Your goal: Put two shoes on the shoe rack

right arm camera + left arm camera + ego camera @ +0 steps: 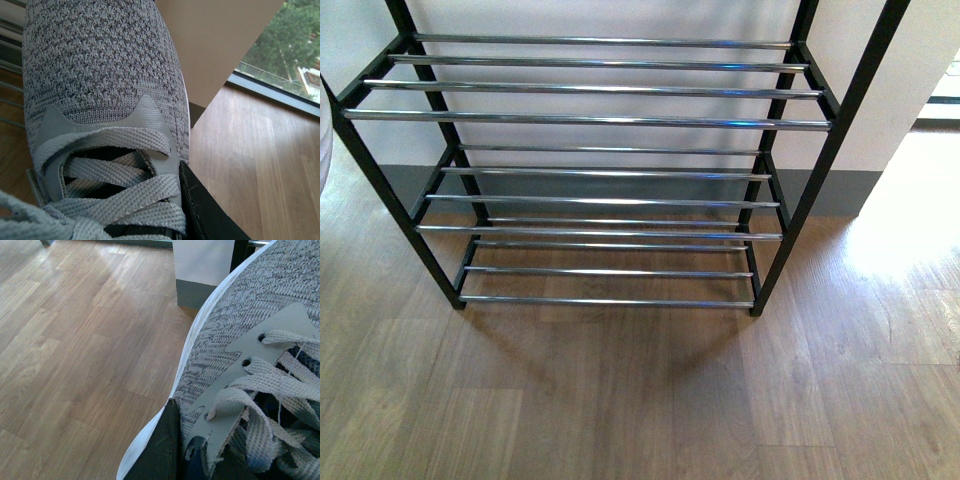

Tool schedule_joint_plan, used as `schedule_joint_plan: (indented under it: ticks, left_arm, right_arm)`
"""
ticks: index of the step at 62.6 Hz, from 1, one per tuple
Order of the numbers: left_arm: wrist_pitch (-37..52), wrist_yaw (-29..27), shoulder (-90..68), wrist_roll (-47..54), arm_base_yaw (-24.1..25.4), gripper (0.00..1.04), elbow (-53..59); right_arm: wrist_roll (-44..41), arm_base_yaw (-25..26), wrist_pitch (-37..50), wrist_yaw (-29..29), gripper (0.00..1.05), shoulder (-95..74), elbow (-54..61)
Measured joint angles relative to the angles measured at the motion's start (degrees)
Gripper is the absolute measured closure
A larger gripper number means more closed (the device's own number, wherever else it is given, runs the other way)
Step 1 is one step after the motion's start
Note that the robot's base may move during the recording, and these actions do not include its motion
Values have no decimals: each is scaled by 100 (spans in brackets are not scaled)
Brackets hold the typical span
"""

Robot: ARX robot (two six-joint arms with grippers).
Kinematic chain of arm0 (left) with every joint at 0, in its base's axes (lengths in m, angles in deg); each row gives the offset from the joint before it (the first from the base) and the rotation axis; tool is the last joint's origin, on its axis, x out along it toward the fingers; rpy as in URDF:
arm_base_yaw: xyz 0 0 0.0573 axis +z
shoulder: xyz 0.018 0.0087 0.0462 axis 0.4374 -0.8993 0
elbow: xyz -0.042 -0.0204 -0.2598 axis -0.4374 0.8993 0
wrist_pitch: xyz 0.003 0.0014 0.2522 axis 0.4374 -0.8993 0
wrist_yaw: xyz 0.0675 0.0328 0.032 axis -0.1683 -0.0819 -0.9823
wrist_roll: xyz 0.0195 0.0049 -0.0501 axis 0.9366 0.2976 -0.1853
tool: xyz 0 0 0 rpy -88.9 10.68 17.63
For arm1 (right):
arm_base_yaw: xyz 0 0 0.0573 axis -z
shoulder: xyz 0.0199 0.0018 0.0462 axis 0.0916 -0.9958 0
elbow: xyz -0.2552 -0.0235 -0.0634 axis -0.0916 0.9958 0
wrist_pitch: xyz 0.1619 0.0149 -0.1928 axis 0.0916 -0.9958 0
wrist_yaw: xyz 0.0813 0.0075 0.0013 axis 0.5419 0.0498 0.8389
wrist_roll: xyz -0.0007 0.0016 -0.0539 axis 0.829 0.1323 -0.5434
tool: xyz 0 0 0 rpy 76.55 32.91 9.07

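The shoe rack [590, 120] stands against the wall in the front view, black frame with chrome bars; the tiers in view hold nothing. Neither arm nor shoe shows in that view. In the left wrist view my left gripper [200, 460] is shut on a grey sneaker [260, 320] with white sole and grey laces; one dark finger [160, 450] lies against its side. In the right wrist view my right gripper [150, 220] is shut on the other grey sneaker [100, 70]; a black finger [200, 210] presses its side beside the laces. Chrome bars [10, 100] show past that shoe.
Wood plank floor [640, 400] lies in front of the rack. A white wall with grey skirting [840, 190] stands behind it. A wall corner [200, 275] shows in the left wrist view, and a glass window edge [280, 85] in the right wrist view.
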Motion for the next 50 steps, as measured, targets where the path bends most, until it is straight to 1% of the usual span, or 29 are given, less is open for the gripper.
schedule_joint_plan:
  ticks: [50]
  left_arm:
    - [-2,-4,-9,0,0,103,4]
  right_arm:
    - [0,0,-2,-7,103,-7,9]
